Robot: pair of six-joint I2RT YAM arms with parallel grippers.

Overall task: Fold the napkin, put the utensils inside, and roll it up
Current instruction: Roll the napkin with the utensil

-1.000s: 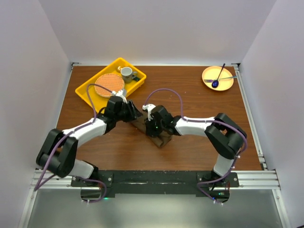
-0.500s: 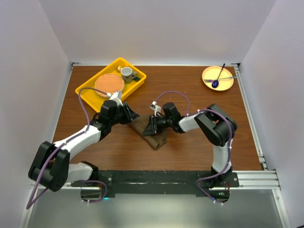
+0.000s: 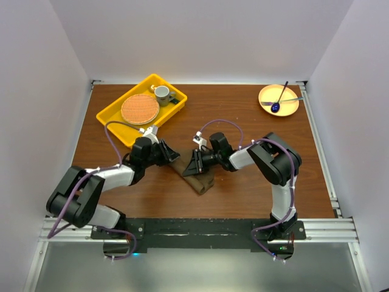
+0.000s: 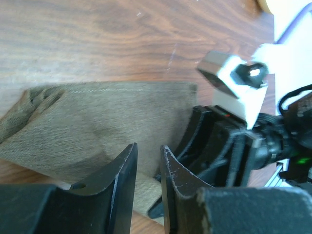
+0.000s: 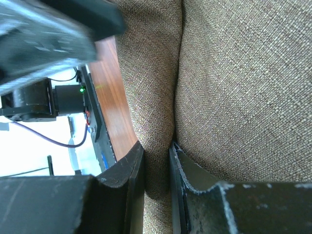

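Observation:
The olive-brown napkin (image 3: 199,180) lies bunched in a narrow bundle at the table's middle. My right gripper (image 3: 193,165) is low over its right side and is shut on a raised fold of the cloth (image 5: 234,73), with the fold pinched between the jaws (image 5: 156,151). My left gripper (image 3: 173,158) is at the bundle's upper left end. Its jaws (image 4: 148,153) stand a narrow gap apart with nothing between them, and the napkin (image 4: 107,117) lies flat beyond them. The right gripper (image 4: 229,146) shows close opposite. No gold utensils are in view.
A yellow tray (image 3: 112,118) at the back left holds a round orange mat (image 3: 140,109) and a cup (image 3: 161,93). A yellow plate (image 3: 290,108) at the back right holds a dark blue spoon (image 3: 280,97) and a pale utensil.
My left gripper has edged slightly toward the near side, at the napkin's end. My right gripper has shifted slightly left. The napkin is bundled about as wide as before.

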